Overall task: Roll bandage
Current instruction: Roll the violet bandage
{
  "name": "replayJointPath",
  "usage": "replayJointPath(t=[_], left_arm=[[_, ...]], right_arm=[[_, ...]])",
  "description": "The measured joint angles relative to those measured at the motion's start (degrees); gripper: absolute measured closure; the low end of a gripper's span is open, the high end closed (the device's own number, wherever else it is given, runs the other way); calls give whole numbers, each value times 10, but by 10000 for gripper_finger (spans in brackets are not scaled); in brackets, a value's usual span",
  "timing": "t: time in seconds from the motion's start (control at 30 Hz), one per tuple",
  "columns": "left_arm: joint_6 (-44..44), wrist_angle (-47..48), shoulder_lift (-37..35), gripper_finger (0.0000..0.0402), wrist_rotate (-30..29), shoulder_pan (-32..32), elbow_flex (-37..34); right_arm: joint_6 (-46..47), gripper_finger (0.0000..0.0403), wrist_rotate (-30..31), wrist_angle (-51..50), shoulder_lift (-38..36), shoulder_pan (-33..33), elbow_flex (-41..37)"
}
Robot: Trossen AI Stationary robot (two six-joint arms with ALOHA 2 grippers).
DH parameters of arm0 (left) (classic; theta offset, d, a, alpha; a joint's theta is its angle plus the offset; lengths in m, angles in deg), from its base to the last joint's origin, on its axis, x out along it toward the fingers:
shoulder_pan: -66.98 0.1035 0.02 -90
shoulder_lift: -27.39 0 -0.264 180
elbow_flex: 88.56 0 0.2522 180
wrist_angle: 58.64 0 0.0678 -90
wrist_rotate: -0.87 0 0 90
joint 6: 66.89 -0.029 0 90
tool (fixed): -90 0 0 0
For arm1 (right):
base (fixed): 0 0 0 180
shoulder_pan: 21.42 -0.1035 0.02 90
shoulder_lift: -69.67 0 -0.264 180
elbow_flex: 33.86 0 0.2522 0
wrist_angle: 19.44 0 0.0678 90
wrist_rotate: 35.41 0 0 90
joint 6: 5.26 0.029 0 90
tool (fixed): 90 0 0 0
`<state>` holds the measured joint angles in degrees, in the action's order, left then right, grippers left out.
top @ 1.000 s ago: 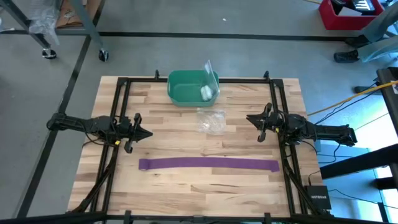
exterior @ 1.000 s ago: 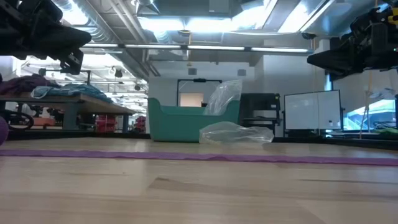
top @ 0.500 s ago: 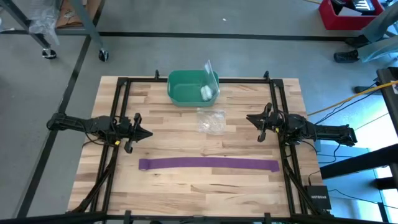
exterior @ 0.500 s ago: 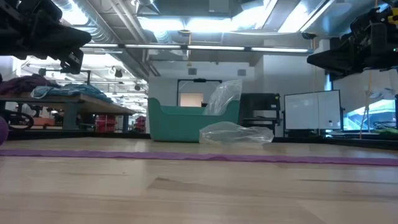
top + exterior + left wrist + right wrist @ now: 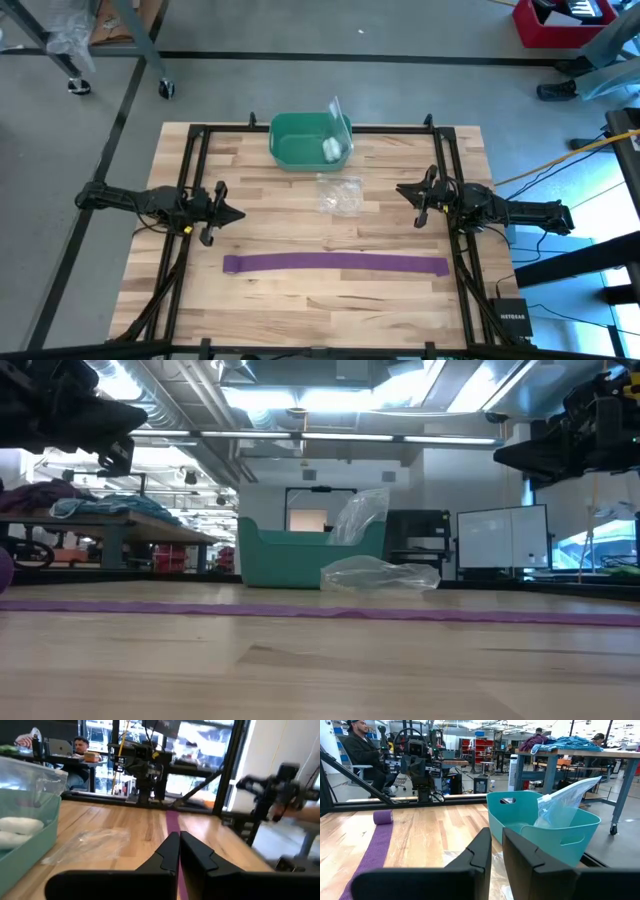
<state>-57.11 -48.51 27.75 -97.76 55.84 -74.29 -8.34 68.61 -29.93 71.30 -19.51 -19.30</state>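
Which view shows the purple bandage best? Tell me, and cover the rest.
The high view: the bandage lies flat, its whole length visible between both ends. The low view shows only a thin edge-on line. Each wrist view catches part of the strip running away from the camera.

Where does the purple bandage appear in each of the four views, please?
High view: the bandage lies flat as a long strip across the table's near part, between the two arms.
Low view: a thin purple band across the whole picture, in front of the green bin.
Left wrist view: a narrow strip running away beyond the fingers.
Right wrist view: a strip ending in a small rolled end.
Shared landmark: the green bin.
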Motion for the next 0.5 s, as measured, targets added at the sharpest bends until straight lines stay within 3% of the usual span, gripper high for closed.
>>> replayJointPath(t=[0.2,0.5], left_arm=[[38,-40,0,396,-35,0,0],[-15,-98,37,396,-36,0,39]], right_arm=[[73,352,17,16,0,0,0],[111,352,20,49,0,0,0]])
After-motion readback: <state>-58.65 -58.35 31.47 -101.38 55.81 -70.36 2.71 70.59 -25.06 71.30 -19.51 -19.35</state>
